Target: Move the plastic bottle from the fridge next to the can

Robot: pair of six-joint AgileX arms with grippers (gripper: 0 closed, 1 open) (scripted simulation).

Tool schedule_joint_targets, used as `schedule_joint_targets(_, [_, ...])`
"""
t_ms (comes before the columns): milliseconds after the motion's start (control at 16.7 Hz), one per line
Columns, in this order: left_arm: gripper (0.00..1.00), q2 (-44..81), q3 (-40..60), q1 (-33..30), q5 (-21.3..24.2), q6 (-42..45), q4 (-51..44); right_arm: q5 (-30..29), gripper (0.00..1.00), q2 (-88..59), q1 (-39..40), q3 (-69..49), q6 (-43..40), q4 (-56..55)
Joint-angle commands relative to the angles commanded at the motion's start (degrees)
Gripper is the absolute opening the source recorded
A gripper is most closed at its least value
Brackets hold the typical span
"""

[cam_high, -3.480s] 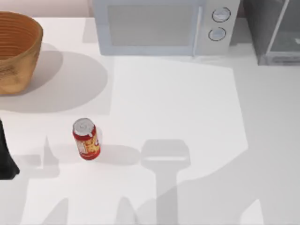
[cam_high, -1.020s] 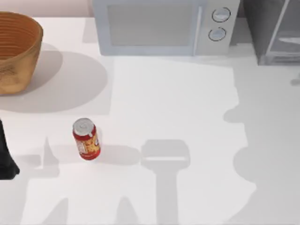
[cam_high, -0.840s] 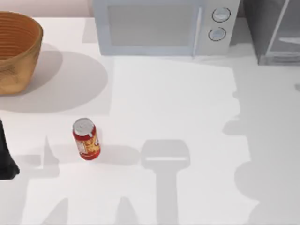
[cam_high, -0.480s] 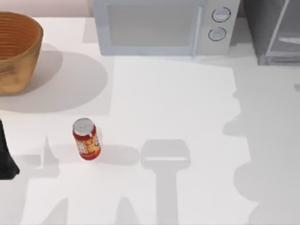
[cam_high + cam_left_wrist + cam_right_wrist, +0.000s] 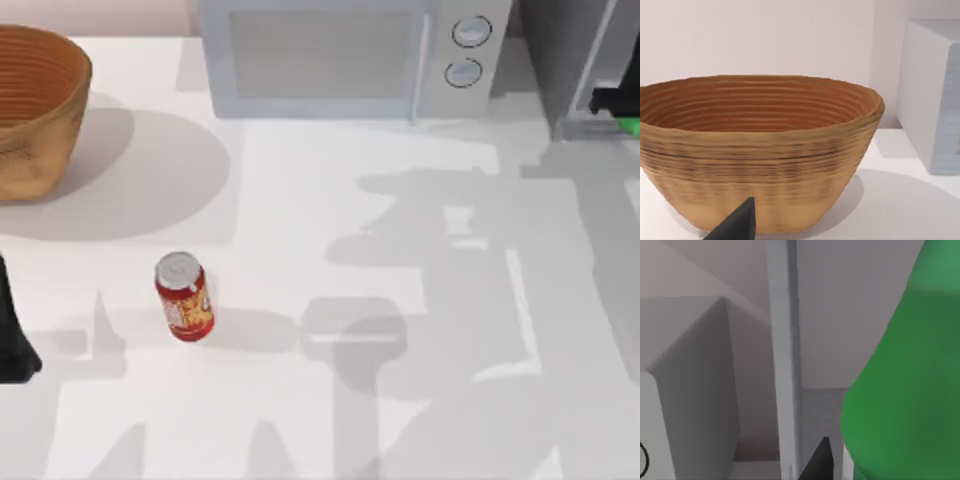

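At 2 o'clock on the table, by the fridge (image 5: 575,60) | your right gripper (image 5: 618,102) has just come into view, a green sliver of the bottle (image 5: 905,390) beside it | grasp: cannot tell | can (image 5: 184,297) unmoved at 8 o'clock | left gripper (image 5: 12,330) parked at 9 o'clock near the basket (image 5: 757,150) | you're mid-pickup

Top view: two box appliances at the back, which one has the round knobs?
The white microwave, back centre: two round knobs sit beside its door. The grey fridge at the back right corner has a pale frame and none.
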State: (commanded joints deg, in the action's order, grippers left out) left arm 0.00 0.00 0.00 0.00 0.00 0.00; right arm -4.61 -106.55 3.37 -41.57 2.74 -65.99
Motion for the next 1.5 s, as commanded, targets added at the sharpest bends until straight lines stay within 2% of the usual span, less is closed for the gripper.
schedule_joint_targets(480, [1.00,0.00,0.00,0.00,0.00,0.00,0.00,-33.62,0.00,-8.84,35.52,-1.35,1.09,-4.81])
schedule_joint_targets(780, [1.00,0.00,0.00,0.00,0.00,0.00,0.00,-49.91,0.00,-13.00,52.36,-2.32,0.33,-7.56])
schedule_joint_targets(960, [1.00,0.00,0.00,0.00,0.00,0.00,0.00,-54.41,0.00,-14.19,56.94,-2.66,-0.13,-8.50])
schedule_joint_targets(1500, [1.00,0.00,0.00,0.00,0.00,0.00,0.00,-54.75,0.00,-14.29,57.30,-2.69,-0.18,-8.58])
